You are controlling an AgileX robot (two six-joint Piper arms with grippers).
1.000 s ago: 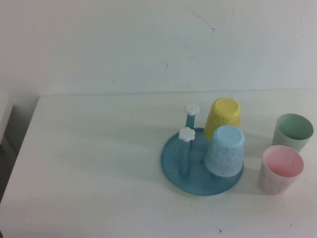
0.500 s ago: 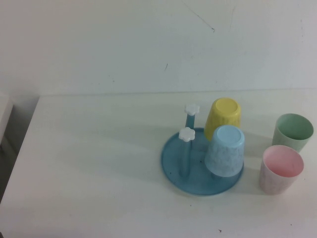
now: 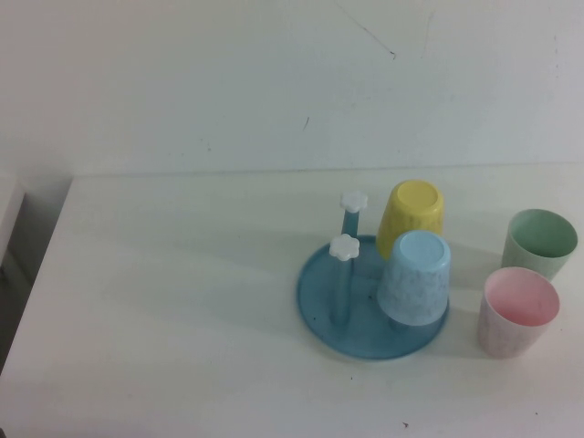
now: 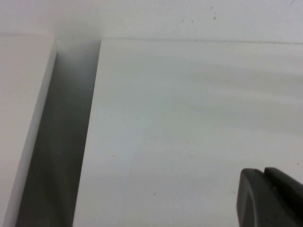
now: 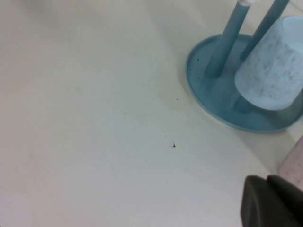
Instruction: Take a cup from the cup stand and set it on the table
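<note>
Nearest the robot, neither arm shows in the high view; the left gripper [image 4: 272, 198] appears only as a dark corner of its own wrist view, hanging over bare white table [image 4: 189, 118] close to the table's left edge, where a shadowed gap separates it from a neighbouring white surface [image 4: 21, 118]; it is clenched on nothing; the right gripper [image 5: 274, 202] likewise shows only as a dark corner of its wrist view, above bare table on the near side of the cup stand [image 5: 246, 101], holding nothing visible, equally clenched; farther in, on the right part of the table [image 3: 182, 292], the pink cup [image 3: 517, 311] stands upright and apart from the stand; just left of it the round blue cup stand [image 3: 328, 306] carries the light blue cup [image 3: 415, 277] upside down on a peg at its right side; two bare pegs with white flower knobs [image 3: 344, 247] rise at its left and back; beyond the blue cup the yellow cup [image 3: 411, 216] sits inverted on a rear peg; the cup [image 3: 539, 242], pale mint-green, stands upright on the table just behind the pink cup and right of the stand, off the pegs; farthest back is the plain white wall [image 3: 274, 82].
</note>
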